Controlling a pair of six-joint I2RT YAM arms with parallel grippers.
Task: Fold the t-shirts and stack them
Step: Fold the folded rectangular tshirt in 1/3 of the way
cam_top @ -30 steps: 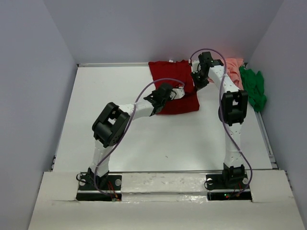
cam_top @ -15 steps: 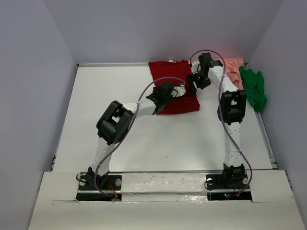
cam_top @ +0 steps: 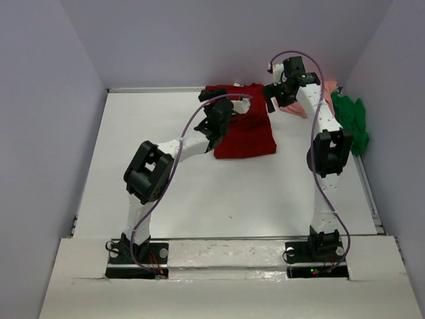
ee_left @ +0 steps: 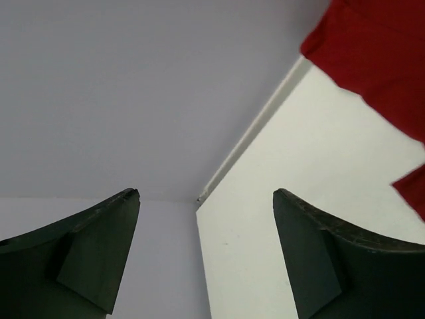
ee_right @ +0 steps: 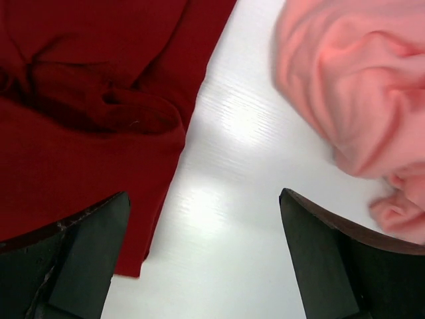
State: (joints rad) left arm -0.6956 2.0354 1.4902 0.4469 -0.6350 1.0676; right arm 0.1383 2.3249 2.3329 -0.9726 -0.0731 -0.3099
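The red shirt lies flat at the far middle of the white surface, its top edge against the far wall. In the right wrist view, the red shirt shows a bunched, creased fold across its cloth, and its side edge runs straight down the bare surface.

The pink shirt sits crumpled in the far right corner, apart from the red one with a strip of white between them. From the right wrist, the pink shirt is a soft heap of rounded folds. The green shirt is crumpled along the right edge of the surface, just beside the pink one. No print or writing shows on any of the three.

The left pincer hangs above the red shirt's far left corner. Its fingers are spread wide with nothing between them. Its camera looks towards the grey wall and the far corner of the surface, with only a corner of the red shirt in view.

The right pincer hovers over the gap between the red and pink shirts. Its fingers are spread wide too and hold nothing, with one finger over red cloth and the other near the pink heap. A purple cable loops along each arm.
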